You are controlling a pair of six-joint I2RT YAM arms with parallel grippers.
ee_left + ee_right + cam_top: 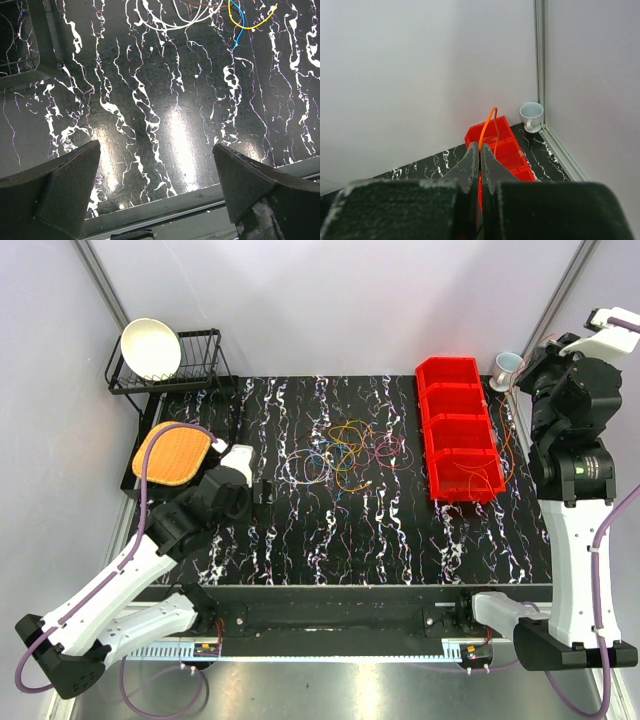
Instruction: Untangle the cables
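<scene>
One white bowl (150,347) leans in one black wire rack (203,364), far left, near one orange round mat (172,453). The left claw (156,147) hangs spread over the black marbled bench (175,100). Many thin coloured cables (345,450) lie tangled mid-bench, left of one red four-compartment plastic bin (455,416). The right claw (480,150) pinches one orange cable (493,109).

White-shelled arms (110,590), black joints (575,475) and bases (60,670), looping purple cables (147,502); fingers (60,190) seemingly dark grey.
</scene>
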